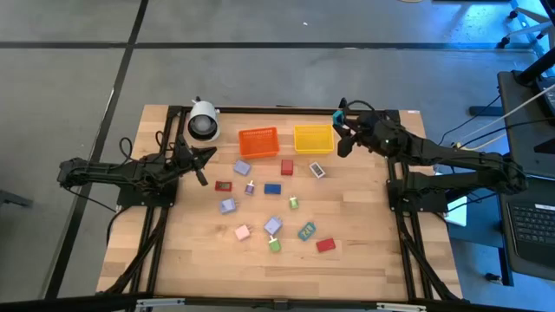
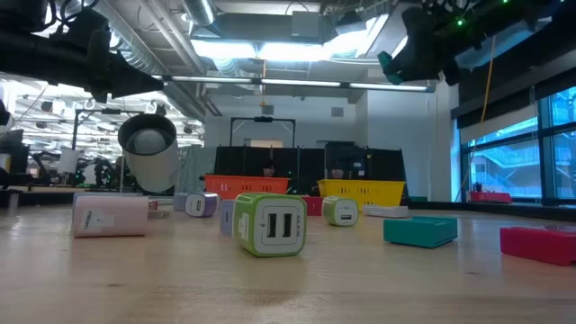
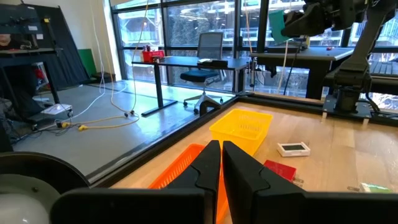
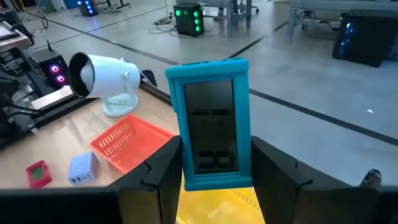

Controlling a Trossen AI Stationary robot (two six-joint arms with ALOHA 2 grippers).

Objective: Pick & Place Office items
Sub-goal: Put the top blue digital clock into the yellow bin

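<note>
My right gripper [image 4: 211, 177] is shut on a teal block [image 4: 210, 118], high in the air by the yellow mesh bin's [image 1: 313, 138] far right corner. It shows in the high view [image 1: 341, 119] and at the top of the low view [image 2: 409, 49]. My left gripper [image 3: 221, 163] is shut and empty; it hovers near the table's far left [image 1: 206, 158], beside the white camera-like object [image 1: 204, 121]. The other small blocks lie flat on the table, among them a red one [image 1: 287, 166], a white one [image 1: 317, 170], a blue one [image 1: 272, 188] and a green one [image 1: 275, 245]. My right gripper pinches the teal block between its two fingers, one on each long side edge [image 4: 181, 155], at the block's lower half. The fingers come from the table's right. The block stands out beyond the fingertips, lifted clear of everything, with yellow mesh [image 4: 211, 199] showing beneath it.
The orange mesh bin [image 1: 258, 141] sits left of the yellow bin along the far edge. Scattered blocks fill the table's middle, including a pink one [image 1: 242, 231], a teal one [image 1: 306, 230] and a red one [image 1: 325, 245]. Bare wood runs along the near edge [image 1: 277, 282].
</note>
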